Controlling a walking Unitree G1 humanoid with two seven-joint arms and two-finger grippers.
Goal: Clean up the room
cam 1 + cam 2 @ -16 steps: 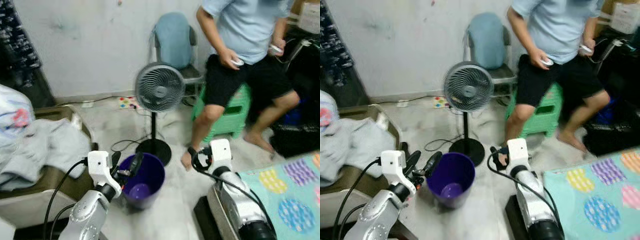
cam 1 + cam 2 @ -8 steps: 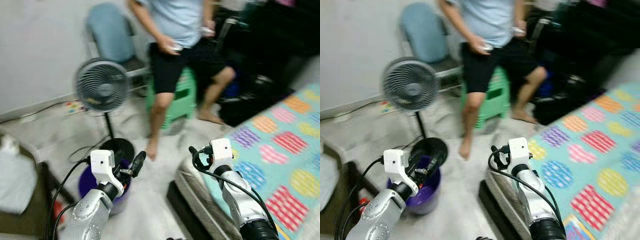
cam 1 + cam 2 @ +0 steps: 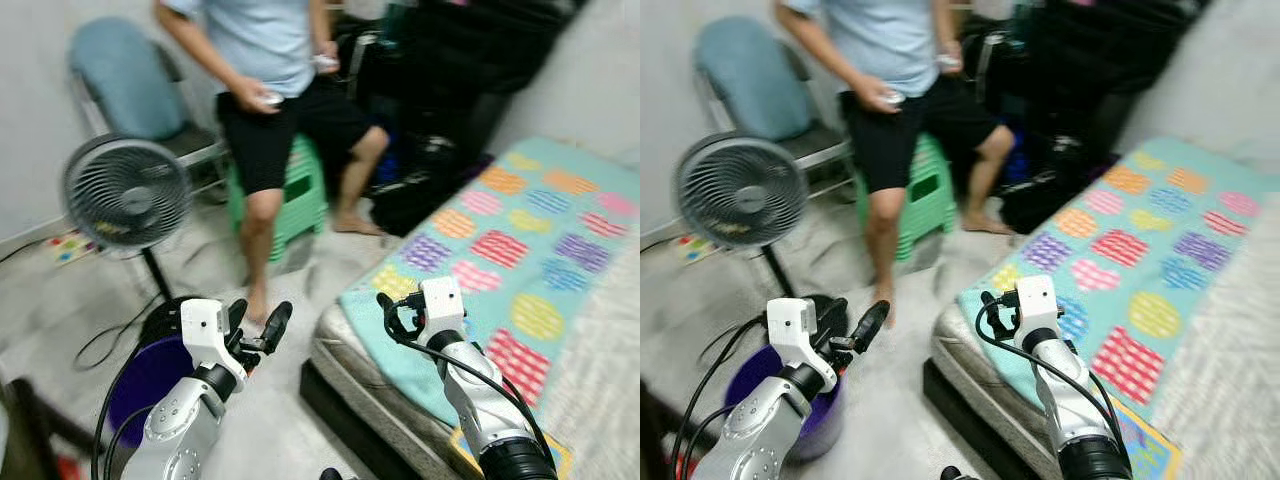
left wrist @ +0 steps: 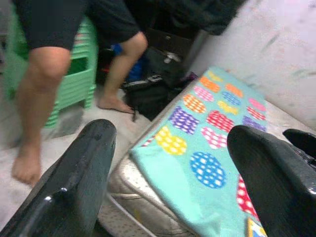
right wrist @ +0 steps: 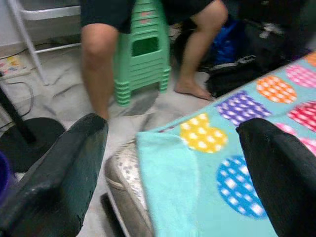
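Pale marbled floor [image 3: 60, 300], blurred, with a low bed [image 3: 520, 260] on the right under a teal sheet [image 3: 1140, 250] patterned in coloured dots. Mattress corner [image 5: 123, 170] bare and silvery where the sheet edge ends. Standing fan [image 3: 125, 192] at left, black base [image 5: 29, 138] on the floor, cable trailing beside it. Purple bucket [image 3: 150, 375] just beside the fan base, partly hidden behind the left arm. Blue chair [image 3: 120, 80] against the wall behind the fan. Person [image 3: 265, 60] in light blue shirt and black shorts seated on a green stool [image 3: 295, 195], bare feet on the floor, a small object in each hand. Dark bags [image 3: 420, 180] heaped beyond the stool near the bed's far end.

Left pincer [image 3: 258, 330] raised over the floor between bucket and bed, fingers [image 4: 74, 182] spread wide apart, nothing between them. Right pincer [image 5: 173, 173] held above the mattress corner, fingers [image 5: 54, 173] likewise wide apart and empty, aimed toward the sheet edge and the stool beyond.
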